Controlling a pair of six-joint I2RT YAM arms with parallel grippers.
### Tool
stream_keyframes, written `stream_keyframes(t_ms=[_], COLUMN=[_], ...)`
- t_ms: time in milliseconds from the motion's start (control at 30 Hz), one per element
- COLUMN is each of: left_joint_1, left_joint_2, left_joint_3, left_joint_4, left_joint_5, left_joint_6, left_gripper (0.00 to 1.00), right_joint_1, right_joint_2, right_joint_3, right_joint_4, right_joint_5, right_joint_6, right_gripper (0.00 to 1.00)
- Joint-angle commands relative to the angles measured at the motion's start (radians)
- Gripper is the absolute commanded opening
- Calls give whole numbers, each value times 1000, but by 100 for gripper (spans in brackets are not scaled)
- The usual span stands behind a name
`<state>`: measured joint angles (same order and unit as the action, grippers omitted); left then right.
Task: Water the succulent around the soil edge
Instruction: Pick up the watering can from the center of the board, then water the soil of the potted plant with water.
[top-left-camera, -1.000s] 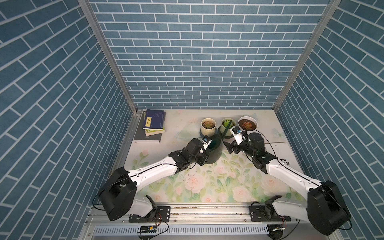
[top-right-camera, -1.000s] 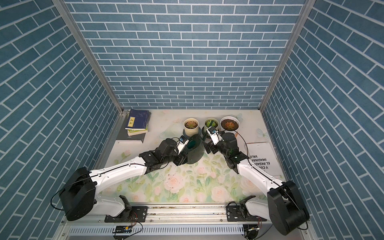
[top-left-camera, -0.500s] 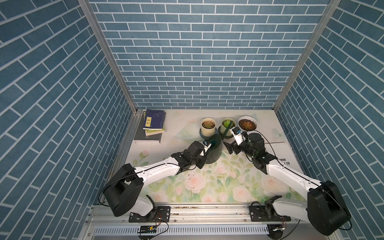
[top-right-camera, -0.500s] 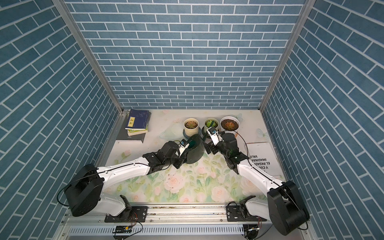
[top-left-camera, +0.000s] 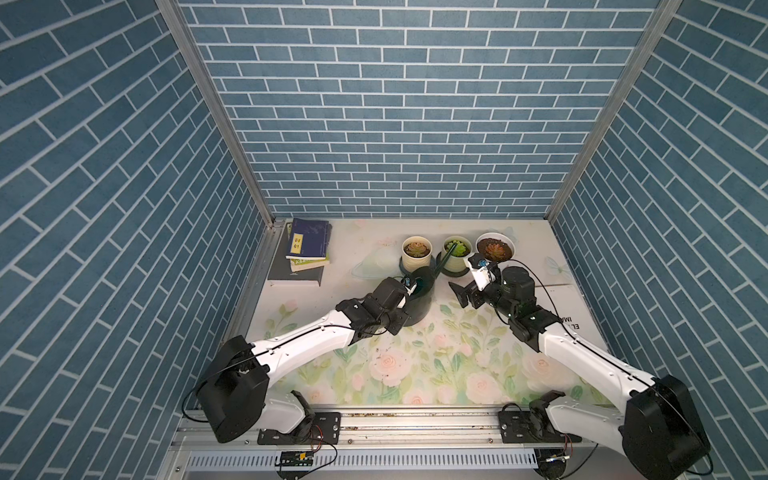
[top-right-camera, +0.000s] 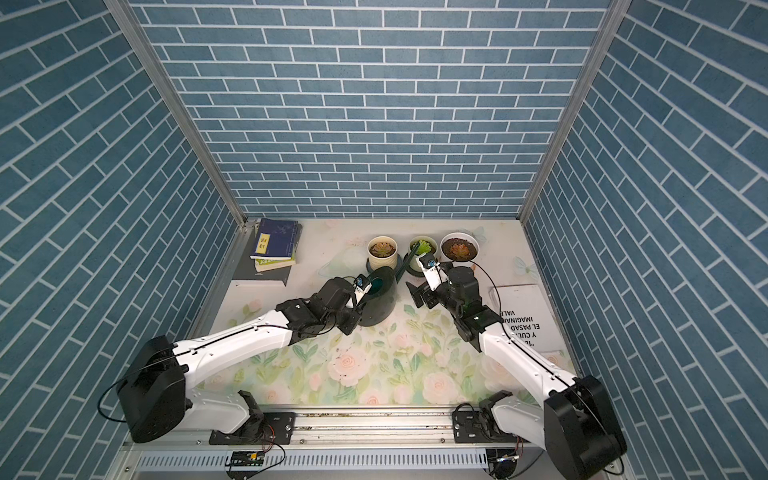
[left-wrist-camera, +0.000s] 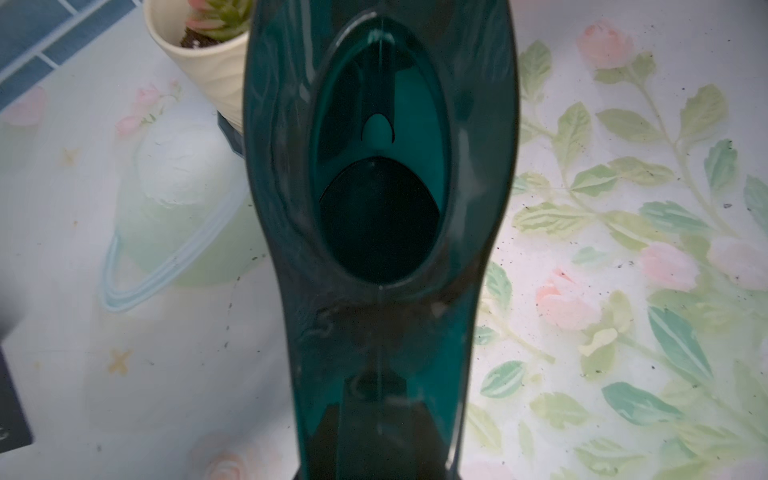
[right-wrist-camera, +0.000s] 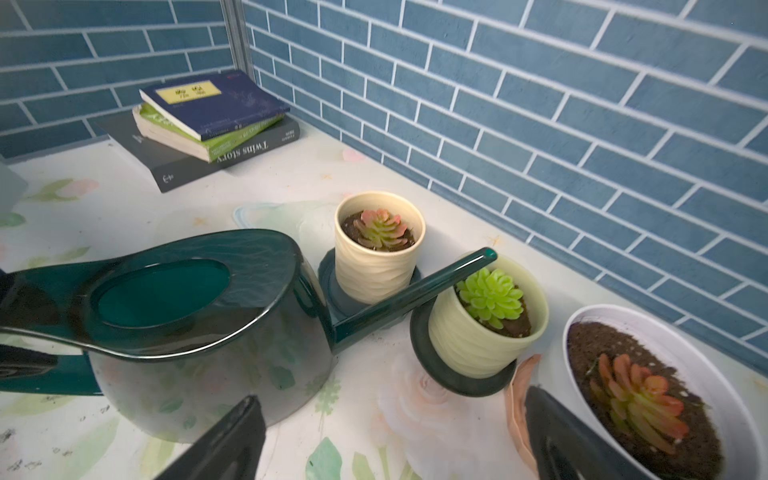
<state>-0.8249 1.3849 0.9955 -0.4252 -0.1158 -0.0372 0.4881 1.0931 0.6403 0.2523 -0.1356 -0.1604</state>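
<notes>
A dark green watering can (top-left-camera: 419, 299) (top-right-camera: 380, 299) is held above the flowered table. Its spout tip (right-wrist-camera: 486, 254) reaches the rim of the light-green pot holding a green succulent (right-wrist-camera: 490, 299) (top-left-camera: 457, 249). My left gripper (top-left-camera: 405, 297) (left-wrist-camera: 380, 415) is shut on the can's handle, and its fingers show only dimly through the plastic. To one side stands a cream pot with a pink-green succulent (right-wrist-camera: 380, 230). On the other side is a white bowl with a red succulent (right-wrist-camera: 636, 399). My right gripper (right-wrist-camera: 386, 440) (top-left-camera: 467, 293) is open and empty, low between the can and the white bowl.
A stack of books (top-left-camera: 307, 249) lies in the back left corner. A white printed sheet (top-right-camera: 523, 311) lies at the right edge under my right arm. Blue brick walls close in the back and both sides. Each of the two small pots sits on a dark saucer (right-wrist-camera: 461, 378).
My left jaws have stayed closed on the can's handle and the left arm has shifted a little. The can and the right arm have also shifted a little; the pots have stayed put.
</notes>
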Motion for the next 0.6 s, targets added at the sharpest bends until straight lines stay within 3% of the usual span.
stream_keyframes(t_ms=[0, 133, 300, 467, 567], left_joint_1=[13, 44, 84, 107, 111], left_joint_2=[-57, -114, -145, -142, -135], left_joint_3=[112, 217, 336, 437, 495], left_joint_4=[-210, -366, -511, -628, -642], left_joint_5=[-53, -3, -145, -93, -157], left_joint_6=[35, 55, 97, 261, 343], left_gripper=[0, 0, 0, 0, 0], right_joint_1=[-4, -33, -81, -107, -112], right_joint_2=[-73, -111, -111, -110, -115], right_joint_3=[25, 13, -9, -8, -16], right_joint_4=[-7, 15, 57, 58, 70], right_joint_5=[106, 192, 236, 240, 239], right_joint_6=[39, 69, 100, 111, 113], right_gripper=[100, 99, 99, 99, 99])
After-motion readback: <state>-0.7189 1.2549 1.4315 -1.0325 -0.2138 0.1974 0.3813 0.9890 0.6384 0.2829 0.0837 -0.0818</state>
